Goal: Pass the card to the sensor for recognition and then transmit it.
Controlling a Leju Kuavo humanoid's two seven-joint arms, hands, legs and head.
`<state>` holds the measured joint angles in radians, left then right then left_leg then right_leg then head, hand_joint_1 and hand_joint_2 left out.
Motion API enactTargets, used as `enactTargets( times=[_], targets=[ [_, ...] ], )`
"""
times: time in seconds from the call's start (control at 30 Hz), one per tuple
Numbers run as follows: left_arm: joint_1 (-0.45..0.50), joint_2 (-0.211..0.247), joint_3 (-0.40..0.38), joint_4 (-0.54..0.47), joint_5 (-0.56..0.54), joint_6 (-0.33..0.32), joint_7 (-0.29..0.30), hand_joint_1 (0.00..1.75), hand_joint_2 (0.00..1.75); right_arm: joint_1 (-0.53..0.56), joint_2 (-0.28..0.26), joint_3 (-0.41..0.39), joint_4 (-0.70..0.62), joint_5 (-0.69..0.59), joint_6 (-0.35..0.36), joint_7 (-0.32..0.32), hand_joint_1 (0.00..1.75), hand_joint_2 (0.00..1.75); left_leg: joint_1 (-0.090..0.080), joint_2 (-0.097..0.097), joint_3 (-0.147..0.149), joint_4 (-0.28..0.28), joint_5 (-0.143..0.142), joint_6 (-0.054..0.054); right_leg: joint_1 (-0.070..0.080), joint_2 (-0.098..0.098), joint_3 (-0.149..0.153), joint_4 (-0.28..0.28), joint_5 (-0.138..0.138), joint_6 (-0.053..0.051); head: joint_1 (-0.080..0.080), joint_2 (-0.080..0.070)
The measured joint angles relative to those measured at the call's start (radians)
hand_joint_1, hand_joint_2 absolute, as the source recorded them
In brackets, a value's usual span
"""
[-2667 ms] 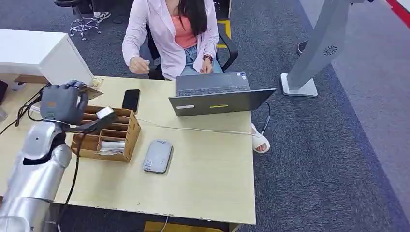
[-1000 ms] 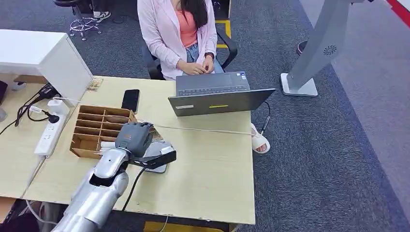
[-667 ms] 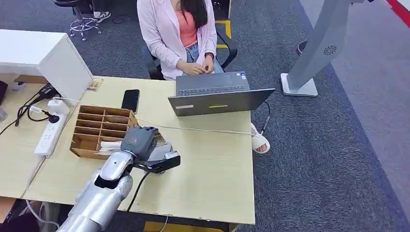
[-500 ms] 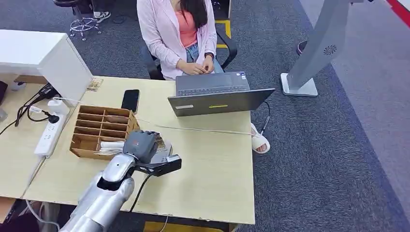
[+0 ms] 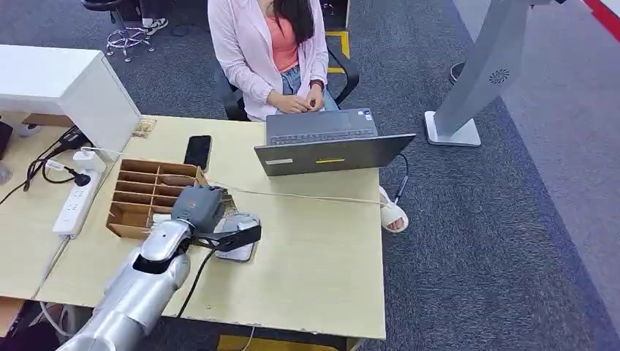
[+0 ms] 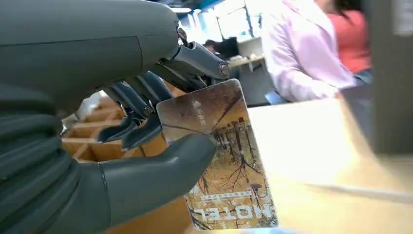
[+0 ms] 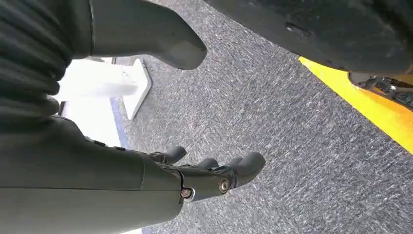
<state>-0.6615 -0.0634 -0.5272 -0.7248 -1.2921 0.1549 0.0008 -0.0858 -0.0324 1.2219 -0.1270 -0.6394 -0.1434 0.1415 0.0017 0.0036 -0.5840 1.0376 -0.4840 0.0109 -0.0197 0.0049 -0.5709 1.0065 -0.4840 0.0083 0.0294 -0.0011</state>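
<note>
Office desk (image 5: 322, 248), left hand (image 5: 199, 207) over grey sensor (image 5: 237, 235), card (image 6: 221, 161) pinched between thumb and fingers (image 6: 139, 105), right hand (image 7: 160, 180) empty, fingers apart.

A hotel key card (image 6: 219, 161), printed with autumn trees and buildings, is pinched upright between the thumb and fingers (image 6: 146, 131) of the left hand (image 5: 199, 207). The grey sensor (image 5: 237, 235) lies flat mid-worktop, just beside the hand.
</note>
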Motion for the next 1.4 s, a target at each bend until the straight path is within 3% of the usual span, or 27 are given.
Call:
enactTargets(
  times=[0.2,0.33,0.43,0.6,0.77,1.37,1.4],
  targets=[
    [-0.027,0.021,0.001,0.0,-0.001,0.014,0.006,1.75,1.75,0.0,0.0,0.008,0.0,-0.003,0.0,-0.001,0.0,1.75,0.0,0.0,0.0,0.0,0.0,0.0,0.0,0.0,0.0,0.0,0.0,0.0,0.0,0.0],
    [-0.06,0.056,0.03,-0.025,-0.009,0.148,0.032,1.75,1.75,0.0,0.0,0.017,0.0,-0.003,0.0,-0.001,0.0,1.75,0.0,0.0,-0.001,0.0,0.0,0.0,0.0,0.0,0.0,0.0,0.0,0.0,0.0,0.0],
    [-0.116,0.098,0.069,-0.048,-0.018,0.198,0.03,1.75,1.75,0.0,0.0,0.019,0.0,0.0,0.0,-0.004,0.0,1.75,0.0,0.0,0.0,0.0,0.0,0.0,0.0,0.001,0.0,0.001,0.0,-0.001,0.0,0.0],
    [-0.23,0.185,0.14,-0.052,-0.035,0.208,-0.006,1.75,1.75,-0.001,0.0,0.038,0.0,-0.001,0.0,-0.009,0.0,1.75,0.001,0.0,0.0,0.0,0.002,-0.002,0.001,0.0,-0.001,0.001,0.0,-0.001,0.0,0.0],
    [-0.288,0.228,0.185,-0.052,-0.043,0.212,-0.021,1.75,1.75,-0.002,0.0,0.046,0.0,-0.003,-0.001,-0.01,0.0,1.75,0.001,0.0,0.0,0.0,0.002,-0.001,0.001,0.0,0.0,0.001,0.0,-0.001,0.0,0.0],
    [-0.278,0.245,0.204,-0.043,-0.052,0.227,-0.019,1.75,1.75,-0.007,0.0,0.062,0.0,-0.01,-0.002,-0.008,0.0,1.75,0.001,0.0,-0.001,0.0,0.001,-0.001,0.0,0.0,-0.001,0.001,0.0,-0.001,0.0,0.0],
    [-0.277,0.245,0.204,-0.043,-0.051,0.227,-0.019,0.0,1.75,-0.007,0.0,0.062,0.0,-0.01,-0.002,-0.008,0.0,1.75,0.001,0.0,-0.001,0.0,0.001,-0.001,0.0,0.0,0.0,0.001,0.0,-0.001,0.0,0.0]
  ],
)
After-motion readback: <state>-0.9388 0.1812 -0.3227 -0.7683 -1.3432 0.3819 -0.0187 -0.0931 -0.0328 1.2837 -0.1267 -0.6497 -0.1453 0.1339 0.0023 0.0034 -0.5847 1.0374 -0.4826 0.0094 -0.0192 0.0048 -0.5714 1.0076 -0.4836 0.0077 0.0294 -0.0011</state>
